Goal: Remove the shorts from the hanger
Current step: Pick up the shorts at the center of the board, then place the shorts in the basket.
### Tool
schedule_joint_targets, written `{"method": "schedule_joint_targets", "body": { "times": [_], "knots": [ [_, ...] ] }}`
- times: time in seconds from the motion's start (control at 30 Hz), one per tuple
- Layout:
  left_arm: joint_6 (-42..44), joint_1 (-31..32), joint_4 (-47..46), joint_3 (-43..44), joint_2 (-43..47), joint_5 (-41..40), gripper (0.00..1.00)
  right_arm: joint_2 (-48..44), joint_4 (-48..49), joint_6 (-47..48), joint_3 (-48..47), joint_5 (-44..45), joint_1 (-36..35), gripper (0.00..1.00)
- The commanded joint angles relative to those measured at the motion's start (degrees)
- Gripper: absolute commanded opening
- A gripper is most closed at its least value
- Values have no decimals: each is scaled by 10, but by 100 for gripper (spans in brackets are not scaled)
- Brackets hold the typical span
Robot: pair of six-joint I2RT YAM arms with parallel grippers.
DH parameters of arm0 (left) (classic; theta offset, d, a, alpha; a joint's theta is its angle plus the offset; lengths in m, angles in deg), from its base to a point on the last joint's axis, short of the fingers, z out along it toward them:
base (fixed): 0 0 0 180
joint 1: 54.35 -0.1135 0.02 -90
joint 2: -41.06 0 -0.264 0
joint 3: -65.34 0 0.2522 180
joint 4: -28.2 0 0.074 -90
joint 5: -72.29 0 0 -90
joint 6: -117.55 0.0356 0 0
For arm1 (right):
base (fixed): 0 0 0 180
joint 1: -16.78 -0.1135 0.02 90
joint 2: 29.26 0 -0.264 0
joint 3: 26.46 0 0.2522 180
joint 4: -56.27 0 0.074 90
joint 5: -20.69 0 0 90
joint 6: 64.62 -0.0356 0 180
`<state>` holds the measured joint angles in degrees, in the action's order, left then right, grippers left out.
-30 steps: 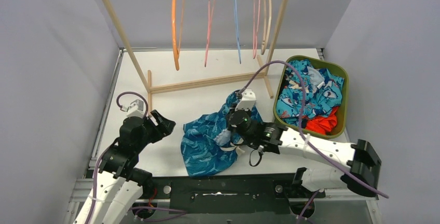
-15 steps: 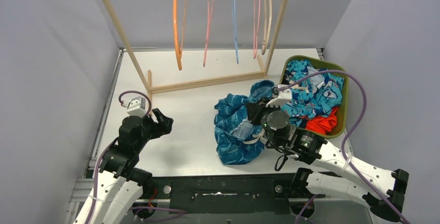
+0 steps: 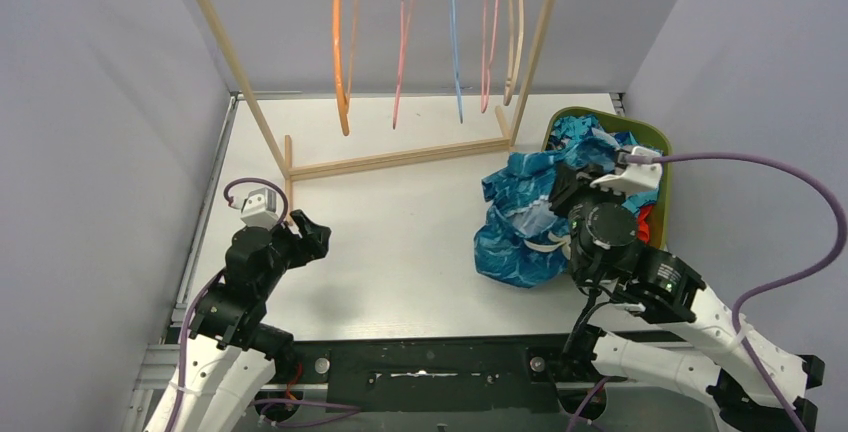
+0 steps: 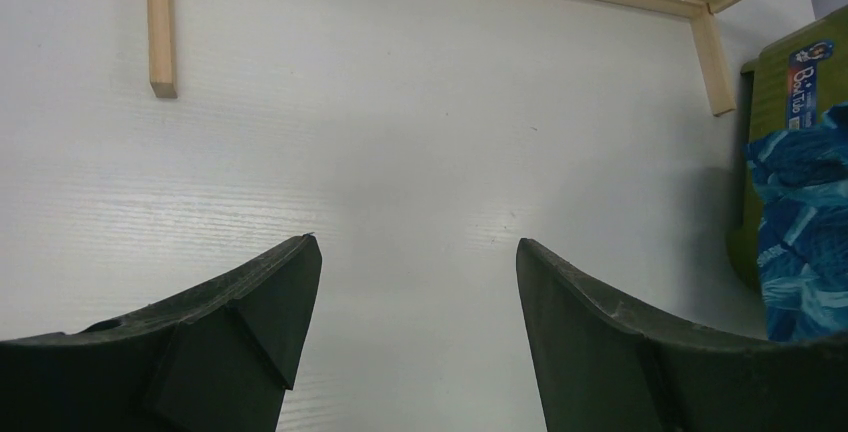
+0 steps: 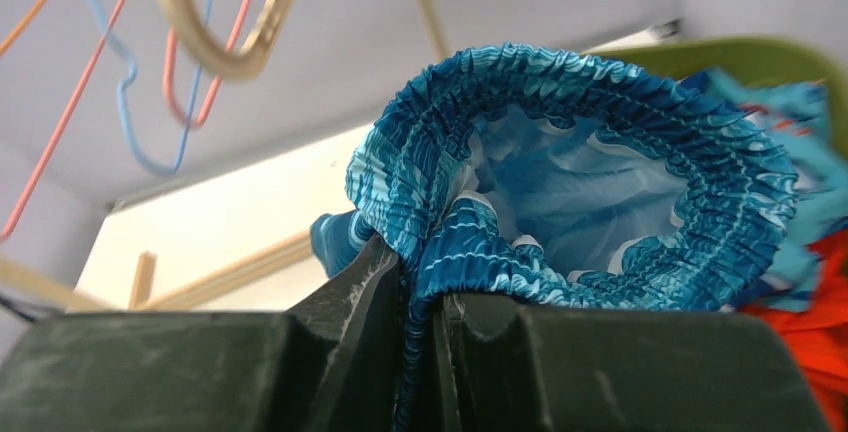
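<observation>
The teal leaf-print shorts (image 3: 520,224) hang bunched at the left wall of the green bin (image 3: 662,148), clear of the table. My right gripper (image 3: 562,192) is shut on their elastic waistband (image 5: 600,122), which is pinched between the fingers (image 5: 360,287). Several bare hangers hang from the rail: orange (image 3: 343,42), pink (image 3: 405,32), blue (image 3: 455,42) and a wooden one (image 3: 515,22). My left gripper (image 3: 312,235) stands open over bare table at the left, nothing between its fingers (image 4: 270,302).
The bin holds turquoise cartoon-print shorts (image 3: 590,137) and an orange-red pair (image 5: 815,337). The wooden rack's base bar (image 3: 390,159) crosses the table behind, with its foot (image 4: 160,22) in the left wrist view. Walls close in on both sides.
My right arm has carried the teal shorts rightward from the table's middle to the bin's edge. The left gripper has stayed in place and opened slightly wider.
</observation>
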<state>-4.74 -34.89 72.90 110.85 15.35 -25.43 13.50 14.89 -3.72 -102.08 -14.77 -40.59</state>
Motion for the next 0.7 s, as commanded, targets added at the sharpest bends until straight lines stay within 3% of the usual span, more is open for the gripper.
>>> {"method": "schedule_joint_targets", "body": {
  "times": [0.0, 0.17, 0.3, 0.4, 0.67],
  "knots": [
    [9, 2, -32, 4, 2, -8, 72, 17, 6, 115, -62, 154, 8, 0],
    [8, 2, -33, 3, 0, -9, 72, 45, 46, 247, -105, 120, 70, 0],
    [9, 2, -34, 3, -9, -6, 72, 110, -25, 242, -187, 26, 176, 0],
    [9, 1, -33, 5, -15, -2, 72, 171, -97, 208, -239, -115, 313, 0],
    [8, 1, -31, 4, -9, -12, 72, 230, -123, 173, -329, -472, 620, 0]
  ]
}}
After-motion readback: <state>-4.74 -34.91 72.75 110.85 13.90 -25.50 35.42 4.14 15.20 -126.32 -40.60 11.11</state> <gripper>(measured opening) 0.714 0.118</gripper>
